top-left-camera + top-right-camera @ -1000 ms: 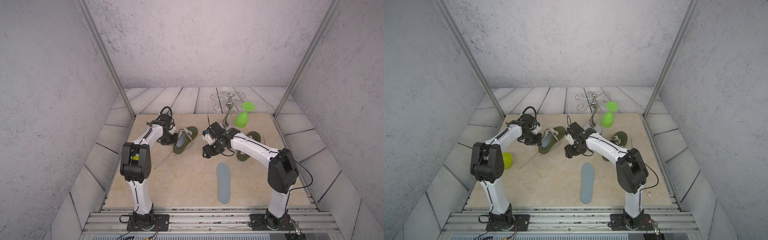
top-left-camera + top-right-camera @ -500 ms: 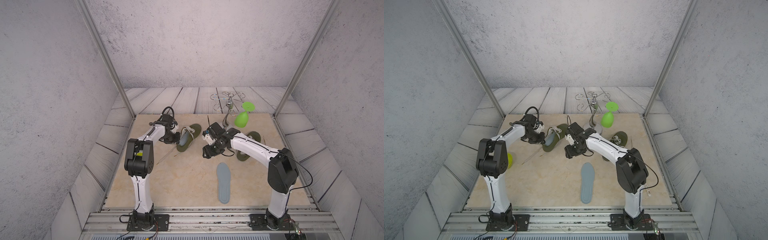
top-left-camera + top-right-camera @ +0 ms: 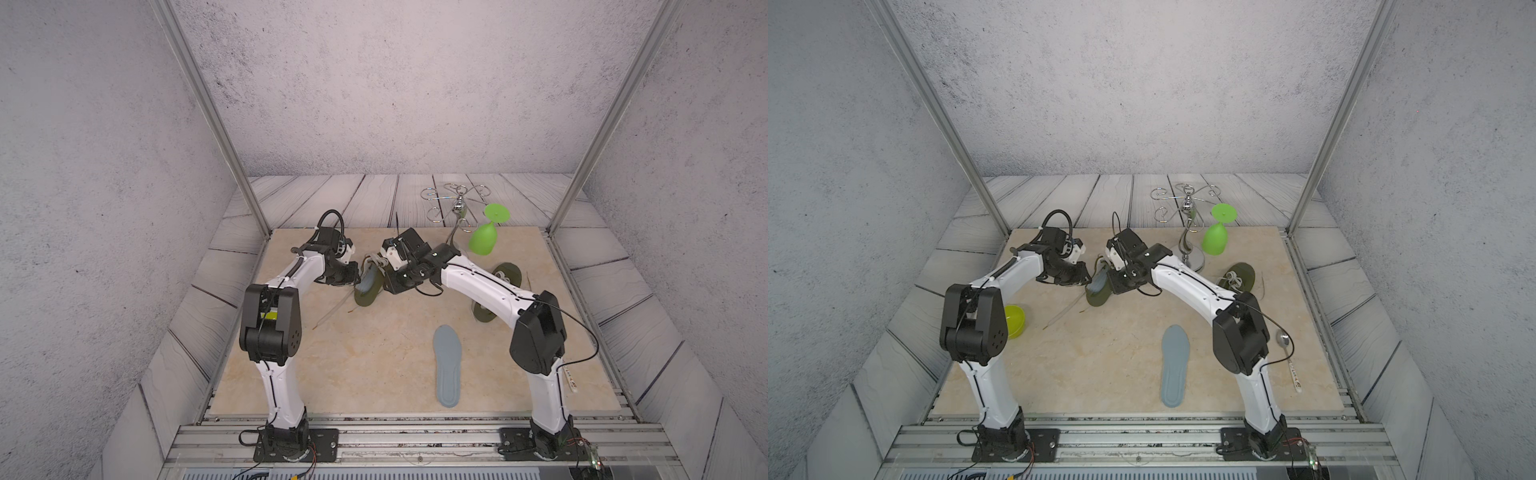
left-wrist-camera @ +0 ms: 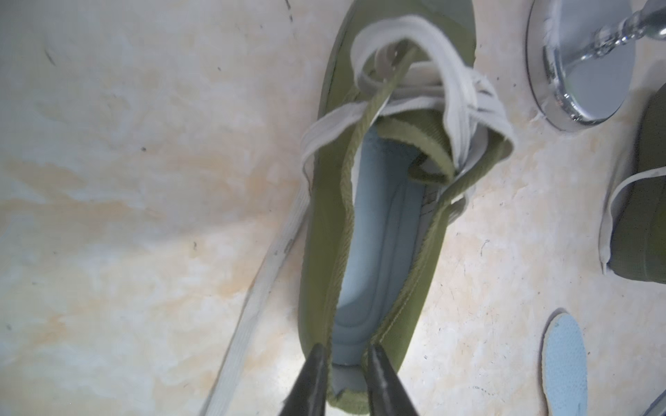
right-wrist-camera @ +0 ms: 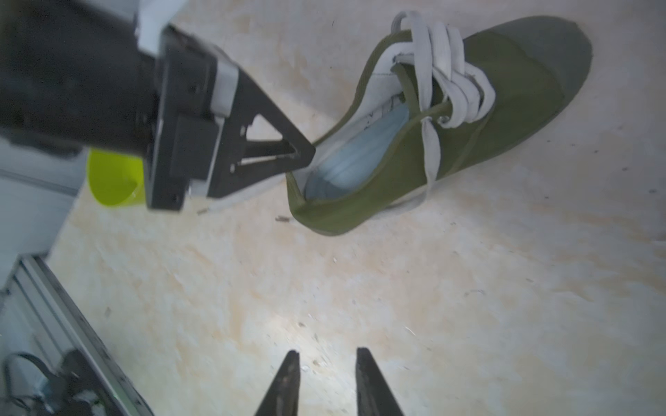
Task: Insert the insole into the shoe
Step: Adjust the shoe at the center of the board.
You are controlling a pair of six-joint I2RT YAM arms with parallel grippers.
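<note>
An olive green shoe (image 3: pixel 365 296) with white laces lies at the back middle of the table, and a pale blue insole (image 4: pixel 378 234) lies flat inside it. My left gripper (image 4: pixel 346 349) is at the shoe's heel, jaws a little apart and straddling the heel rim. My right gripper (image 5: pixel 328 354) hangs beside the shoe (image 5: pixel 504 108) over bare table, open, with nothing between its fingers. In both top views the two grippers flank the shoe (image 3: pixel 1098 296), the left gripper (image 3: pixel 353 276) on one side and the right gripper (image 3: pixel 394 289) on the other.
A second blue insole (image 3: pixel 447 365) lies loose near the front. A second olive shoe (image 3: pixel 505 276) sits right of my right arm. Behind stand a chrome glass stand (image 3: pixel 457 203) and a hanging green wine glass (image 3: pixel 484 239). A lime bowl (image 3: pixel 1015 320) and a spoon (image 3: pixel 1289 365) lie at the sides.
My left gripper's jaws have parted at the heel. My right gripper has narrowed its jaws and shifted left, closer to the shoe. The right arm's elbow has swung to the left.
</note>
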